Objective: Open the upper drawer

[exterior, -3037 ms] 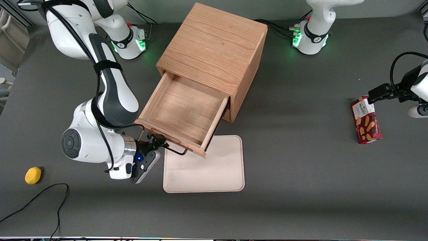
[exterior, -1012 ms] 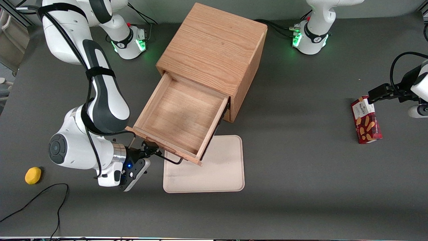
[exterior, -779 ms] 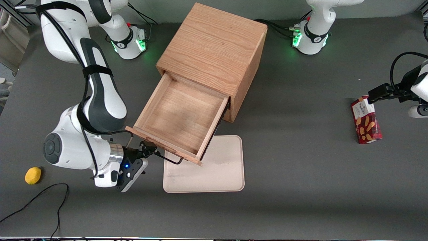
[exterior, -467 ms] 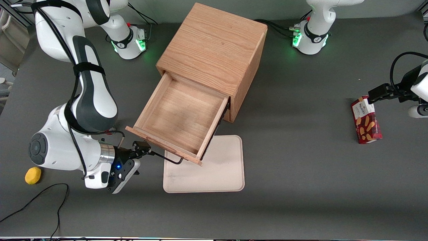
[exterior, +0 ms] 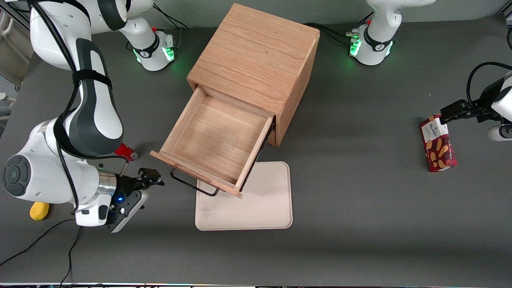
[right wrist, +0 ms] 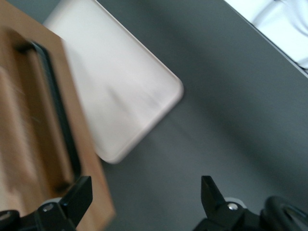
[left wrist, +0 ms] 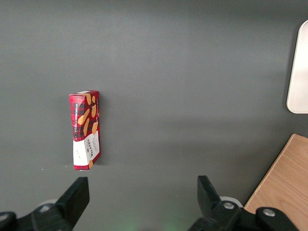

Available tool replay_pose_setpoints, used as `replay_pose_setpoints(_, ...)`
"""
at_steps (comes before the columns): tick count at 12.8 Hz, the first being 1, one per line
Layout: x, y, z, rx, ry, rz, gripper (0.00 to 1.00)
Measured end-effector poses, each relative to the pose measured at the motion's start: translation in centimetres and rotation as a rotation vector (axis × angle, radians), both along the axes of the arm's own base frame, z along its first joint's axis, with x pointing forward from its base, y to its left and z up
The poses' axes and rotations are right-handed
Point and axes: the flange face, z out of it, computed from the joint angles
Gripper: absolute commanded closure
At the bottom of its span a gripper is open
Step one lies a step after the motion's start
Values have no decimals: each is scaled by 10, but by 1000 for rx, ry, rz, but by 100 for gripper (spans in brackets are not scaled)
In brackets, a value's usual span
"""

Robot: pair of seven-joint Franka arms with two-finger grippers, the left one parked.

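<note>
Upper drawer [exterior: 214, 140] stood pulled well out of the wooden cabinet [exterior: 256, 60], its front overhanging the edge of the cream tray [exterior: 256, 204], black wire handle [exterior: 194, 186] free. Gripper [exterior: 154, 179] sat clear of the handle, toward the working arm's end of the table, fingers [right wrist: 72, 202] spread apart and holding nothing. Red can [exterior: 125, 152] and yellow object [exterior: 39, 210] lay near the arm; a cookie box [exterior: 438, 148] lay toward the parked arm's end.

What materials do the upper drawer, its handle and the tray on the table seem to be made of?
The upper drawer looks like light oak-coloured wood with a matte finish: grain lines show on its floor. Its handle seems thin black metal wire, though coated plastic is possible. The tray looks like smooth cream plastic with rounded corners. The open end effector hangs apart from the handle.
</note>
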Motion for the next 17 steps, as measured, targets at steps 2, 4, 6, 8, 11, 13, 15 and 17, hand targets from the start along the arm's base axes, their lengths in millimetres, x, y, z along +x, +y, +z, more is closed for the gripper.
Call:
replay_pose_setpoints(2,-5,-12,0,-72,21,1,0)
replay_pose_setpoints(4,-11,-50,3,-119,48,-53,0)
replay_pose_setpoints(6,-24,-98,14,-144,68,-126,0)
replay_pose_setpoints(8,-50,-137,33,-139,86,-198,0)
replay_pose_setpoints(11,-96,-153,53,-116,154,-486,0)
replay_pose_setpoints(13,-123,-153,60,-131,177,-598,0)
replay_pose_setpoints(15,-155,-140,73,-193,151,-678,0)
replay_pose_setpoints(17,-186,-129,89,-200,136,-736,0)
